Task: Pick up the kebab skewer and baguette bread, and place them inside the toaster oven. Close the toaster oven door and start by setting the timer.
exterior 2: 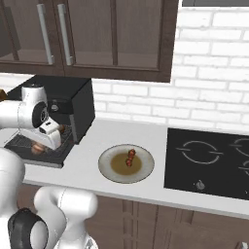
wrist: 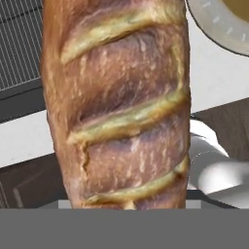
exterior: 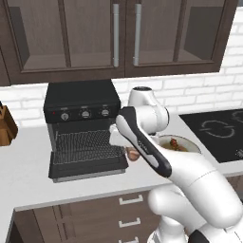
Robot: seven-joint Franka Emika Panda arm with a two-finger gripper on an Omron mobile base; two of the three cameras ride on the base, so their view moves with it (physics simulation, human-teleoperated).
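The baguette bread (wrist: pixel 116 107), tan with pale slashes, runs lengthwise through the hand view, very close to the camera. Its end pokes out below my hand (exterior: pixel 133 154), just off the right edge of the toaster oven door (exterior: pixel 88 167). That door lies open and flat. My gripper (exterior 2: pixel 44 142) is shut on the loaf, with its fingertips hidden behind the bread. The black toaster oven (exterior: pixel 80 102) shows its wire rack (exterior: pixel 83 142) and three knobs. The kebab skewer (exterior 2: pixel 130 158) lies on a round plate (exterior 2: pixel 109 171) to the right of the oven.
A black cooktop (exterior 2: pixel 209 160) is set into the counter at the right. A wooden knife block (exterior: pixel 5 126) stands at the far left. Dark wall cabinets (exterior: pixel 118 38) hang above the oven. The counter's front edge runs just below the open door.
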